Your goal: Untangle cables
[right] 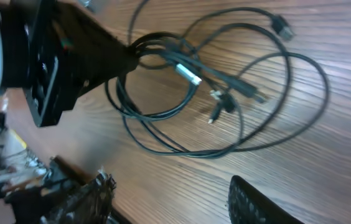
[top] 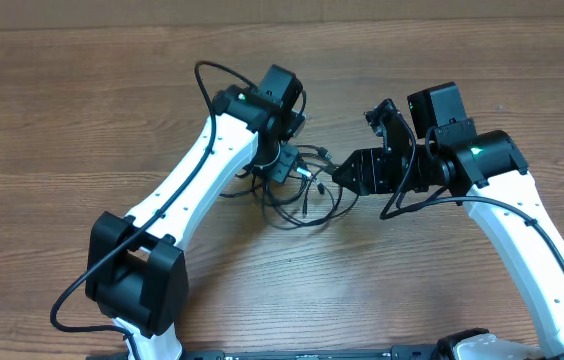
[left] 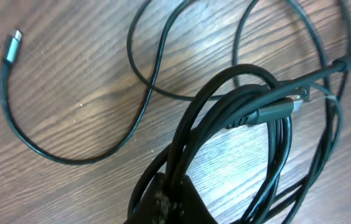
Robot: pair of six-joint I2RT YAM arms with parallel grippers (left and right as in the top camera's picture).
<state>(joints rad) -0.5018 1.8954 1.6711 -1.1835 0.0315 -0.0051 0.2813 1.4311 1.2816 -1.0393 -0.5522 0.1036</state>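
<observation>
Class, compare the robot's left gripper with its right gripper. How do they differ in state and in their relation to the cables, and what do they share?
The left gripper has its jaws shut on a bundle of the cables; the right gripper has its jaws apart and holds nothing. The left gripper touches the cords; the right gripper sits beside the loose loops without gripping them. Both are black, two-fingered and low over the wooden table.
</observation>
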